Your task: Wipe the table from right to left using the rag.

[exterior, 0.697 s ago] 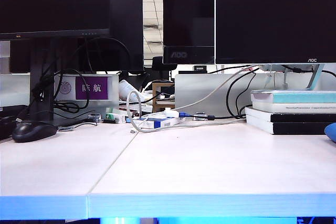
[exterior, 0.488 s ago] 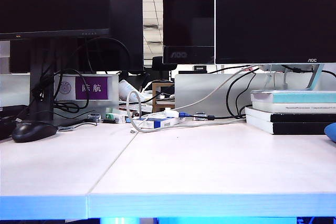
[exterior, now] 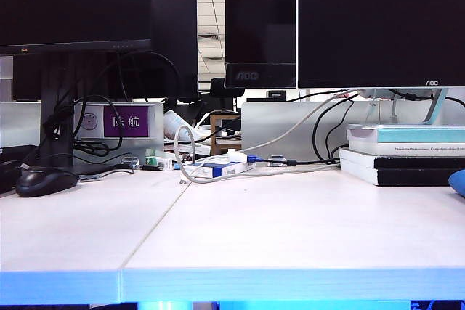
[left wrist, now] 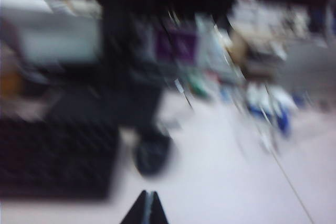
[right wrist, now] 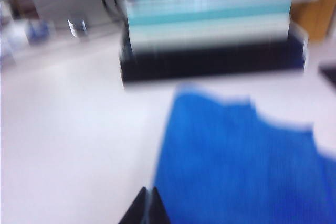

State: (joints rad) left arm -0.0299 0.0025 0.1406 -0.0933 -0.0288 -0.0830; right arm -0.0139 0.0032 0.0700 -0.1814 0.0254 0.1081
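The left pincer point(left wrist: 146, 209) shows only as dark fingertips pressed together, empty, above bare white table point(exterior: 290, 230), with a black mouse point(left wrist: 152, 153) beyond it toward 12 o'clock. On the table's right half, the rag point(right wrist: 241, 161) lies flat just in front of a stack of books point(right wrist: 210, 30), spreading across the surface; its long axis cannot be told through the blur. The right pincer point(right wrist: 146, 208), tips shut with nothing between them, hangs at the rag's near left corner, the blue cloth toward 1 o'clock. From the exterior camera, only the rag's edge shows, at 3 o'clock.
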